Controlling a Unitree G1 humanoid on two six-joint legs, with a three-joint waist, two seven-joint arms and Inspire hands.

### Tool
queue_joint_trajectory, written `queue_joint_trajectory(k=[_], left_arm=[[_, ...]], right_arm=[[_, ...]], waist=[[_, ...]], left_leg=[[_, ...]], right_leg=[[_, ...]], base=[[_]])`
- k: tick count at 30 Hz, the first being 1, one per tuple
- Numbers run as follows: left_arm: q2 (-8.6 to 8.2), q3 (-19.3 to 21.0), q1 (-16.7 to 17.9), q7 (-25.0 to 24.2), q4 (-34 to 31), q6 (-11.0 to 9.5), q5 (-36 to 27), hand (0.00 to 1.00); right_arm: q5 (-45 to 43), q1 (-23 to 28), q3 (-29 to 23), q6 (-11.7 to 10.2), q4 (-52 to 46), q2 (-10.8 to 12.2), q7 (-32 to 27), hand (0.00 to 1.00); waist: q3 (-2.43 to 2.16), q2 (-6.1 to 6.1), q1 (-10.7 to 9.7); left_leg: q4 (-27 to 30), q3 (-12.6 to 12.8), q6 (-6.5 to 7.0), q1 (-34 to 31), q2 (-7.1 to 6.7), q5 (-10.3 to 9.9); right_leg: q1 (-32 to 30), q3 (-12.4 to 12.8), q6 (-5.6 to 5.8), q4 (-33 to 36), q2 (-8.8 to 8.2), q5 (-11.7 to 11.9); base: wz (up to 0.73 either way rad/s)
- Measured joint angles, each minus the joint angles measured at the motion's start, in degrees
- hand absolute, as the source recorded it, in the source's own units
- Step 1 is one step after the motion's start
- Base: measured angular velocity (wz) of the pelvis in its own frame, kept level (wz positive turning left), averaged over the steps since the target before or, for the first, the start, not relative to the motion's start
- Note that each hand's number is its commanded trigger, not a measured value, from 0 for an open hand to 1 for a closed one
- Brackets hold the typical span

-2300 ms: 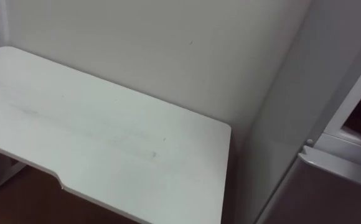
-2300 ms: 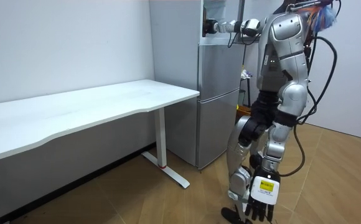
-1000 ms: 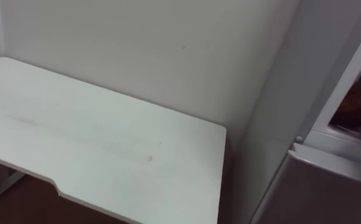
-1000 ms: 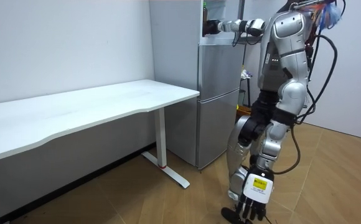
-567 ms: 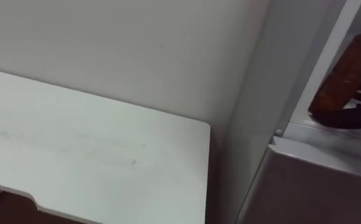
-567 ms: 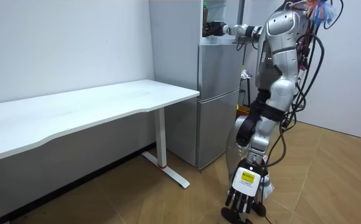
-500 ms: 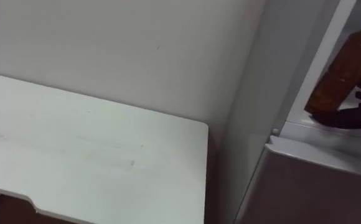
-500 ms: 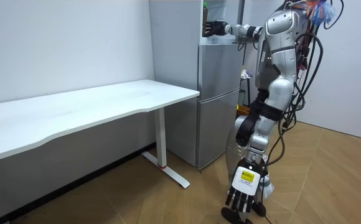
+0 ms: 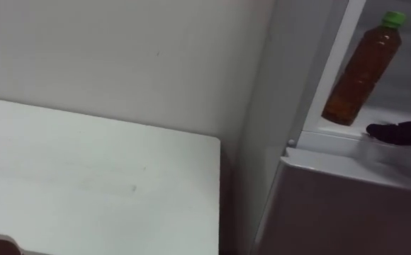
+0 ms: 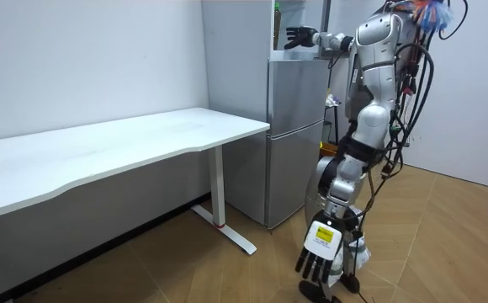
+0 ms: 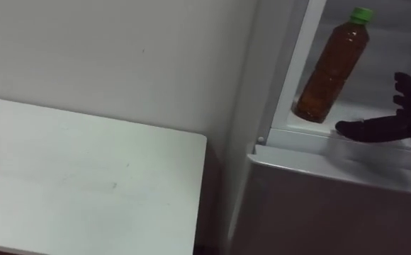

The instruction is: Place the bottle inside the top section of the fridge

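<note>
- Inside the upper fridge compartment (image 9: 336, 133), we find the bottle (image 9: 359, 71) standing on its base at the front of the shelf, close to the side nearest the table.
- We identify the bottle by its amber contents and green cap; its long axis runs parallel to the white frame edge (image 9: 329, 57) of the compartment just beside it.
- We read the right hand (image 11: 402, 122) as spread: its fingers (image 11: 407, 88) are straight and fanned apart, and its thumb reaches along the shelf toward the bottle's base.
- We see a gap between that thumb and the bottle, so hand and bottle are near each other but apart. Nothing is held in this hand.
- We locate the right arm, in the room view, raised to shoulder height and extended into the top of the fridge (image 10: 294, 126).
- We read the left hand (image 10: 318, 251) as relaxed, with its fingers loosely extended and pointing at the floor (image 10: 227, 278). It hangs low beside the robot's legs and carries nothing.
- We note that the lower door (image 9: 347, 212) of the fridge, directly under the compartment sill, is closed.
- We place the robot upright on the wooden floor, directly in front of the fridge and facing it.
- We record a white table (image 9: 85, 184) to the robot's left, one end next to the fridge side and its long edge along the pale wall (image 9: 120, 49).
</note>
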Motion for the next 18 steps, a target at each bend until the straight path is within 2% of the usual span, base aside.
queue_joint_trajectory(k=[2, 4, 6, 8, 10, 13, 14, 16, 18], left_arm=[[-0.29, 0.0, 0.05, 0.45, 0.0, 0.03, -0.01, 0.0], [-0.7, -0.64, 0.04, 0.84, -0.16, 0.04, -0.3, 0.0], [-0.76, -1.32, 0.05, 1.0, -0.28, -0.02, -1.3, 0.0], [-0.87, -1.27, 0.04, 1.09, -0.23, -0.29, -1.79, 0.0], [-1.66, -1.29, 0.32, 1.42, -0.26, -0.74, -2.55, 0.0], [-2.41, -1.43, 0.16, 2.01, -0.3, -1.67, -3.79, 0.0], [-2.39, -1.53, 0.13, 2.11, -0.29, -1.91, -3.92, 0.0], [-2.37, -2.84, -0.03, 2.62, -0.3, -2.7, -3.5, 0.0], [-2.49, -4.22, -0.17, 2.76, -0.33, -3.66, -3.48, 0.0]], right_arm=[[0.17, 3.24, -0.81, -0.88, -3.44, 0.07, -0.12, 0.0], [-0.05, 6.61, -1.95, -0.88, -7.65, 1.04, -1.32, 0.0], [-0.07, 8.86, -2.4, -0.88, -11.55, 1.99, -2.68, 0.0], [0.11, 10.6, -2.93, -0.88, -15.61, 2.67, -3.51, 0.0], [0.76, 12.72, -6.54, -1.08, -21.9, 5.57, -5.42, 0.0], [2.48, 15.89, -8.73, -3.39, -29.28, 8.2, -9.07, 0.0], [2.61, 16.54, -8.79, -3.75, -30.66, 8.69, -9.77, 0.0], [1.91, 18.63, -8.92, -5.07, -35.79, 11.88, -10.76, 0.0], [1.99, 19.74, -8.88, -5.67, -38.14, 13.26, -10.67, 0.0]], waist=[[-0.05, 0.07, -0.03], [0.06, 0.49, -0.57], [-0.02, 0.82, -1.19], [0.14, 1.19, -1.7], [0.51, 2.26, -1.89], [0.42, 3.15, -1.88], [0.4, 3.19, -2.03], [0.44, 3.36, -2.3], [0.56, 3.54, -2.6]], left_leg=[[-0.23, 0.32, 0.02, 0.33, 0.01, 0.02], [-0.35, 0.5, 0.04, 0.75, 0.0, 0.02], [-0.51, 0.65, 0.06, 1.03, 0.01, 0.01], [-0.93, 1.1, 0.05, 1.41, 0.03, 0.01], [-1.13, 2.04, 0.11, 2.01, 0.14, 0.04], [-1.19, 2.44, 0.17, 1.98, 0.04, 0.06], [-1.19, 2.47, 0.17, 1.99, 0.05, 0.06], [-1.24, 2.93, 0.17, 1.97, 0.1, 0.06], [-1.5, 3.18, 0.17, 2.08, 0.1, 0.07]], right_leg=[[0.06, 0.45, 0.0, 0.0, 0.03, 0.0], [0.39, 0.4, 0.02, 0.06, -0.04, -0.01], [0.48, 0.41, 0.05, 0.07, -0.07, -0.03], [0.49, 0.67, 0.05, 0.07, -0.08, -0.03], [0.74, 1.29, 0.06, 0.04, -0.08, -0.04], [0.29, 2.16, 0.25, -0.05, -0.08, -0.24], [0.21, 2.14, 0.27, -0.13, -0.08, -0.27], [-0.09, 2.28, 0.25, -0.23, -0.04, -0.33], [-0.18, 2.49, 0.24, -0.18, -0.03, -0.32]], base=[[-0.09], [-0.05], [-0.02], [-0.1], [-0.17], [-0.09], [-0.06], [-0.05], [-0.06]])
